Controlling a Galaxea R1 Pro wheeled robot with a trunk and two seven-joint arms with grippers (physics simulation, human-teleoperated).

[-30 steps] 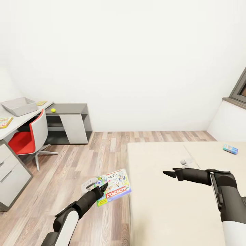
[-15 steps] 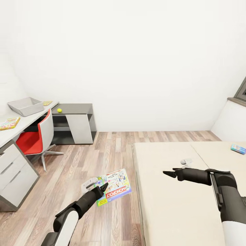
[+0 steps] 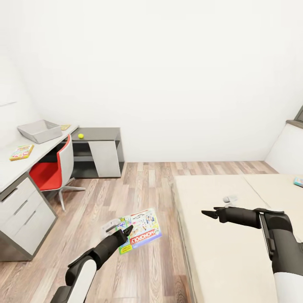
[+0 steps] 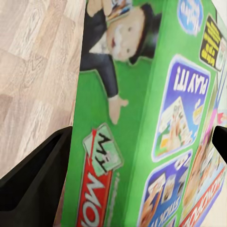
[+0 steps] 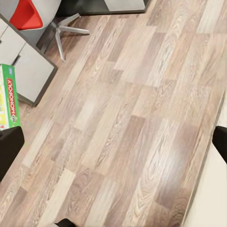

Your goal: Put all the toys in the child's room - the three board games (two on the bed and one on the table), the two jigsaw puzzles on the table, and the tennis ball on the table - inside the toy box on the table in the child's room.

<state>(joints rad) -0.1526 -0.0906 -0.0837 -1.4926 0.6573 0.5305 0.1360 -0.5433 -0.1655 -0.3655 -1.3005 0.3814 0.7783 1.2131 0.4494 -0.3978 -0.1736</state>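
Green and boxed, the Monopoly game (image 3: 142, 231) is hanging over the wood floor (image 3: 139, 185) in the head view, pinched by the left gripper (image 3: 125, 231); the toy box (image 3: 40, 131) is sitting on the desk (image 3: 17, 162). Left wrist view: fingers (image 4: 33, 179) are clamping the box. Right wrist view: right gripper (image 5: 113, 142) is spread wide, holding nothing.

Head high, facing desk (image 3: 25, 168); wrists near, sharing floor (image 5: 123, 123).

blue box (image 3: 299, 182) cut by frame edge
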